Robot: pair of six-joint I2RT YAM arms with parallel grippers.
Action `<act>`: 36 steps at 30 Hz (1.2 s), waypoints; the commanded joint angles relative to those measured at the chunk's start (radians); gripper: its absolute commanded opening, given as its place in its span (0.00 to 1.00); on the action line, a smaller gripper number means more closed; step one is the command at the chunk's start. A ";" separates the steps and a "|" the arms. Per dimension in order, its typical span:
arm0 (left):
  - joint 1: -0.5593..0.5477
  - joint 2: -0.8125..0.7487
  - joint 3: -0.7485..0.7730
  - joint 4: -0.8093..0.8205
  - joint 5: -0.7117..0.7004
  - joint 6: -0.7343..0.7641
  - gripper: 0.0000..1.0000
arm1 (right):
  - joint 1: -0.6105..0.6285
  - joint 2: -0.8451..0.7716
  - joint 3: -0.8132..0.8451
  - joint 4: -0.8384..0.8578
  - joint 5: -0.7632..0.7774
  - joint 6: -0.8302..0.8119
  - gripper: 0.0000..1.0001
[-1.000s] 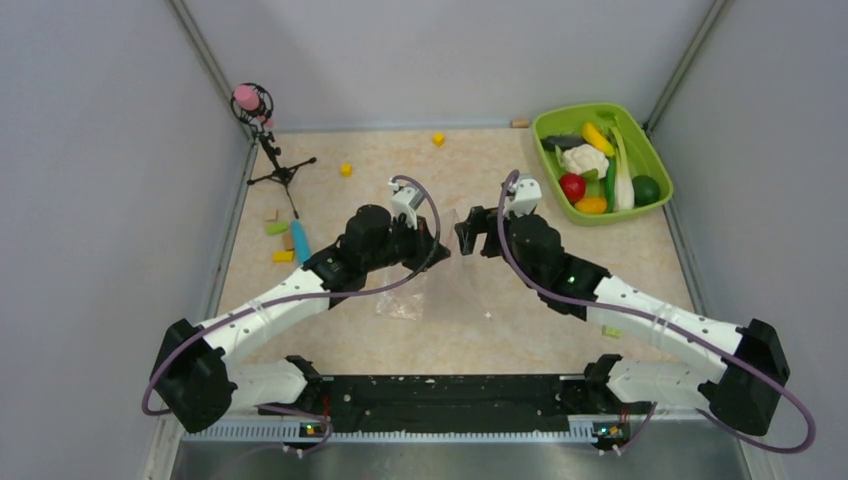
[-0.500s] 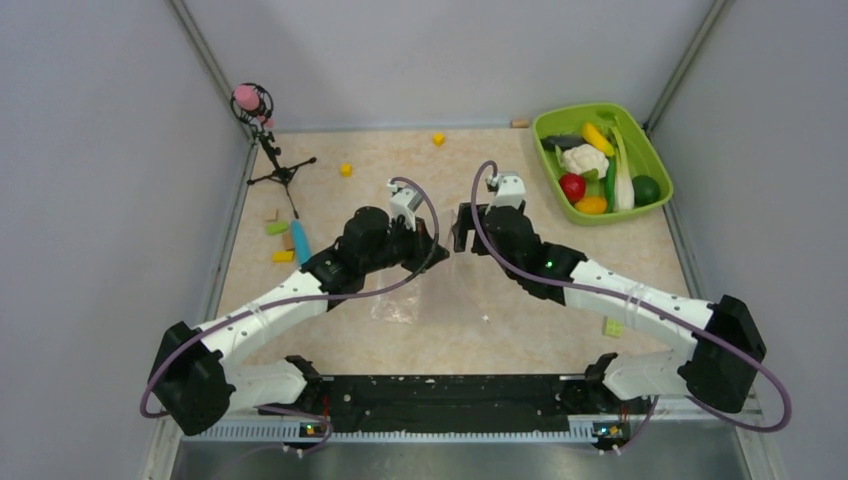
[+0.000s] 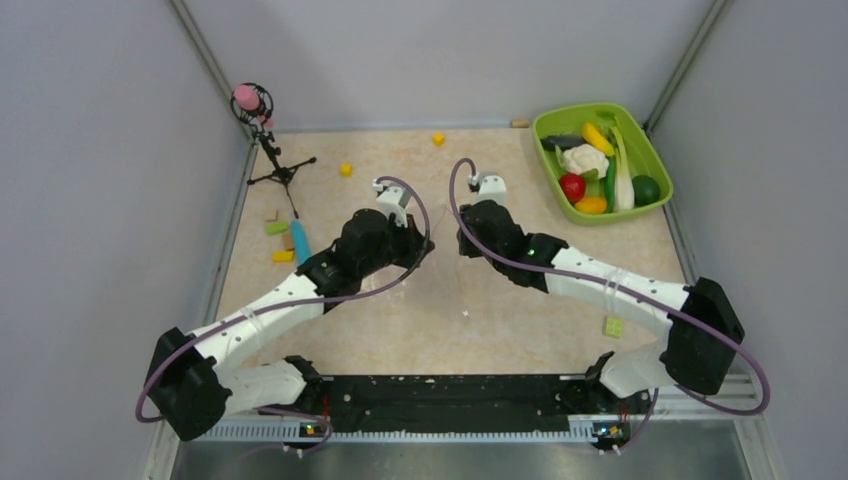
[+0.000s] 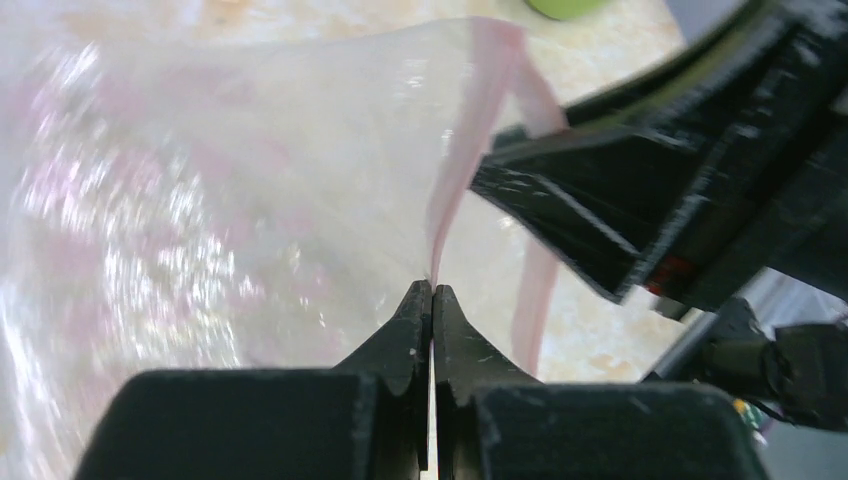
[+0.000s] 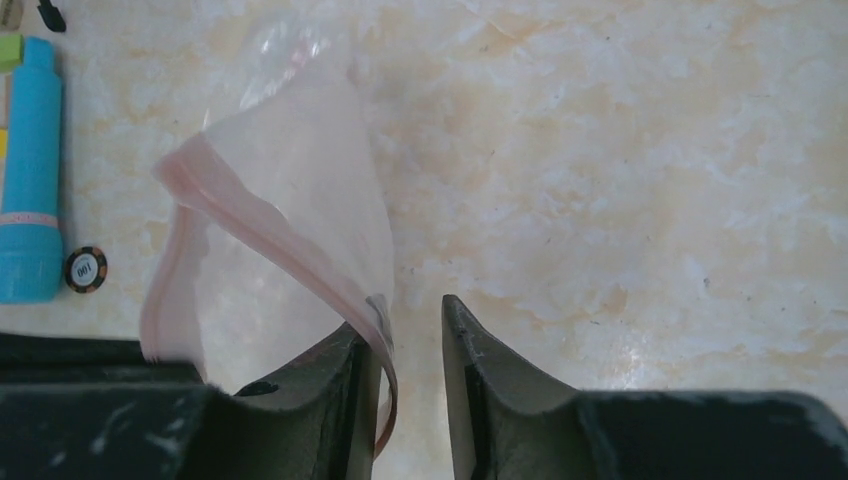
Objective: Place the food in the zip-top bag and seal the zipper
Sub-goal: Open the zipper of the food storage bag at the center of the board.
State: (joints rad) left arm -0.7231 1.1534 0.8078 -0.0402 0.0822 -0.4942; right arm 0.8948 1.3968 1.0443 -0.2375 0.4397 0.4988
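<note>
The zip-top bag (image 4: 200, 200) is clear and crinkly and hangs off the table between the two arms. My left gripper (image 4: 432, 287) (image 3: 425, 243) is shut on its pink zipper (image 4: 470, 150). My right gripper (image 5: 403, 312) (image 3: 463, 240) faces the left one closely. Its fingers stand a little apart, with the bag's (image 5: 290, 200) pink zipper edge (image 5: 260, 225) between them, lying against the left finger. The food (image 3: 590, 165), a cauliflower, tomato, yellow and green pieces, lies in the lime-green tray (image 3: 585, 108) at the back right.
A small microphone stand (image 3: 265, 130) is at the back left. A blue cylinder (image 3: 300, 240) (image 5: 30, 170) and small blocks (image 3: 280, 240) lie left of the arms. Yellow blocks (image 3: 345, 169) sit further back. A green block (image 3: 613, 326) is near the right arm.
The right gripper has moved left up to the bag's mouth and narrowed its jaws around the zipper edge. The bag is still held up off the table.
</note>
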 commanded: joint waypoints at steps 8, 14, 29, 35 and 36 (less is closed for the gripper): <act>-0.001 -0.107 0.116 -0.277 -0.455 0.014 0.00 | -0.021 -0.177 -0.108 -0.058 0.078 -0.096 0.18; -0.001 -0.171 0.075 -0.262 -0.449 0.030 0.00 | -0.043 -0.221 -0.143 -0.014 0.015 -0.111 0.00; -0.016 -0.005 0.061 -0.158 -0.108 -0.094 0.59 | -0.021 -0.147 -0.100 0.139 -0.268 0.166 0.00; -0.080 0.062 0.067 -0.159 -0.135 -0.144 0.66 | -0.016 -0.134 -0.106 0.145 -0.188 0.276 0.00; -0.093 0.070 0.068 -0.155 -0.152 -0.155 0.66 | -0.016 -0.135 -0.111 0.151 -0.177 0.288 0.00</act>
State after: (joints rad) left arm -0.7738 1.2034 0.8665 -0.2493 -0.0582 -0.6014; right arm 0.8688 1.2613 0.9016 -0.1421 0.1947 0.6941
